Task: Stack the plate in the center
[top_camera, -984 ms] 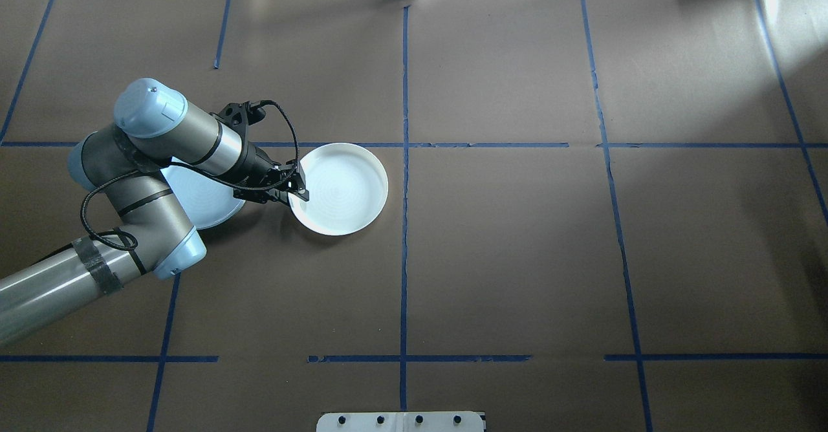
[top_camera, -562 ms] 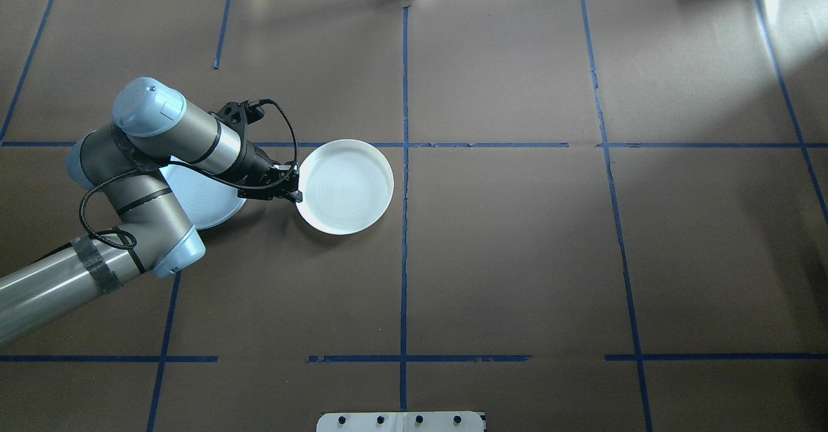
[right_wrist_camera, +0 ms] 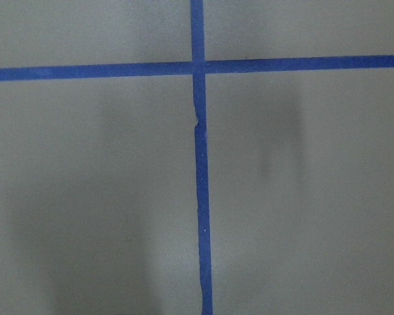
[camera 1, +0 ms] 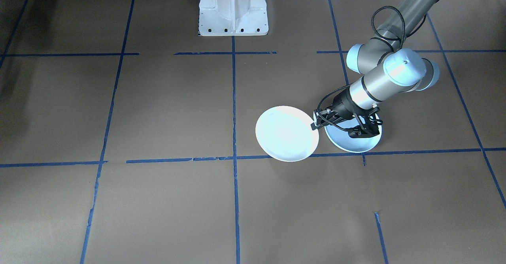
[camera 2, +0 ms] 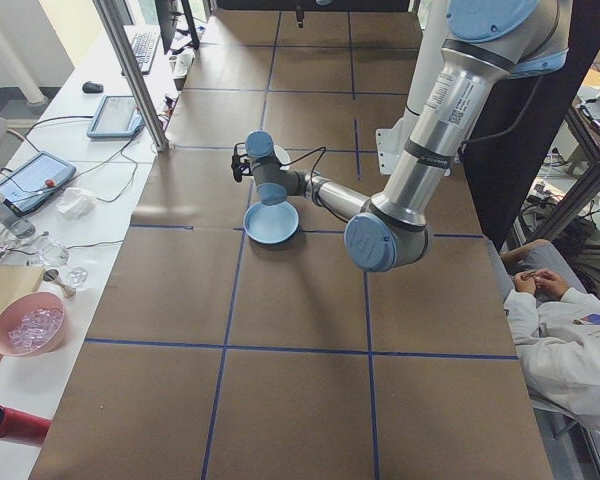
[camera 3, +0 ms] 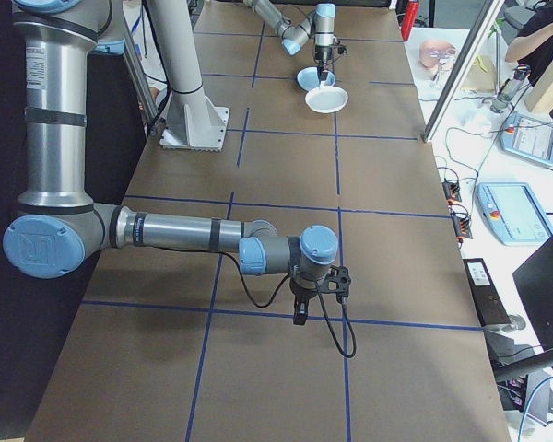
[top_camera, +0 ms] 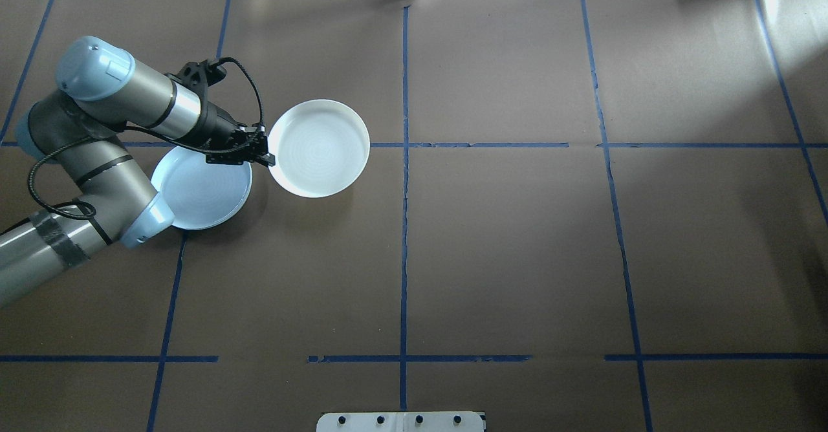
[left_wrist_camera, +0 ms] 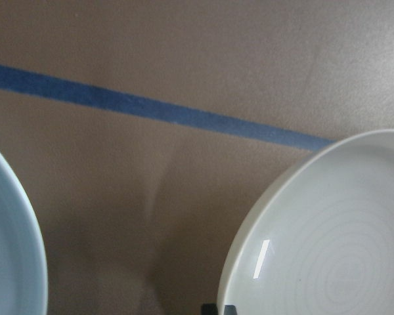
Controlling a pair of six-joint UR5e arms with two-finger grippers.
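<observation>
We see one table (top_camera: 517, 257), covered in brown paper and marked into cells by blue tape lines (top_camera: 405, 225). Two arms work at it. The left arm (top_camera: 97, 134) reaches in over the table's left part, and the right arm (camera 3: 166, 230) shows only in the right side view, stretched low over the table with its gripper (camera 3: 318, 295) pointing down near a tape crossing. From that view alone we cannot tell whether the right gripper is open or closed.

There are two plates. The white plate (top_camera: 319, 148) is pinched at its left rim by the left gripper (top_camera: 262, 156), whose fingers are closed on the edge; its shadow in the front-facing view suggests it is lifted off the paper. It sits across a horizontal tape line, left of the table's centre line. The pale blue plate (top_camera: 202, 189) lies flat on the table just beside the white one, partly under the left arm's wrist. The two plates do not overlap.
</observation>
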